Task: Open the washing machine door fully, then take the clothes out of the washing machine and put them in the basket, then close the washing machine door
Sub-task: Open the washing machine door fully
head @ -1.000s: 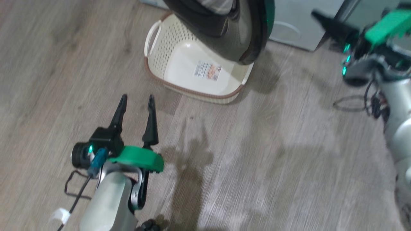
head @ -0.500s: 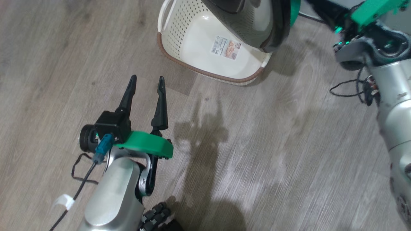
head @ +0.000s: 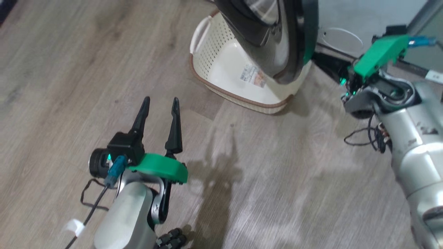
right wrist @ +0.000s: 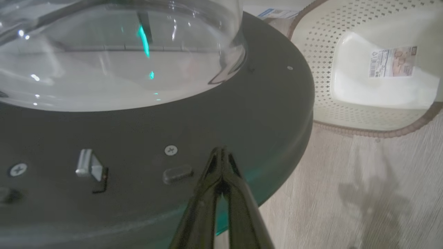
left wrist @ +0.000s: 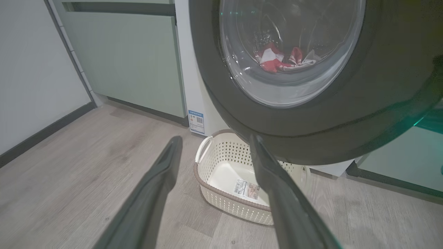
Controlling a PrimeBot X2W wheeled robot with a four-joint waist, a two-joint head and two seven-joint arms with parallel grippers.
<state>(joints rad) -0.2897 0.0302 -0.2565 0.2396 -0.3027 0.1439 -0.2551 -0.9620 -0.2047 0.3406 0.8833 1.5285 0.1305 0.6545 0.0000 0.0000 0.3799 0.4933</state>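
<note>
the basket (head: pixel 211 55) bears a label sticker (head: pixel 254 76) on its base; the clothes (left wrist: pixel 277 61) lie inside the washing machine (left wrist: pixel 189 69). the clenched right tool (right wrist: pixel 220 155) points at the washing machine door (right wrist: pixel 173 131)'s dark rim; the released left tool (head: pixel 161 99) hovers near the basket.

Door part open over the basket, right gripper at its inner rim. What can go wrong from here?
1. The shut right gripper seems to bear on the door by its tips alone, on the smooth inner rim near the edge. It may slip off as the door swings.
2. The door overhangs the basket. Clearance is unclear, so it could clip or shove it.
3. The clothes are in the drum, and the overhang may block the drop into the basket.
</note>
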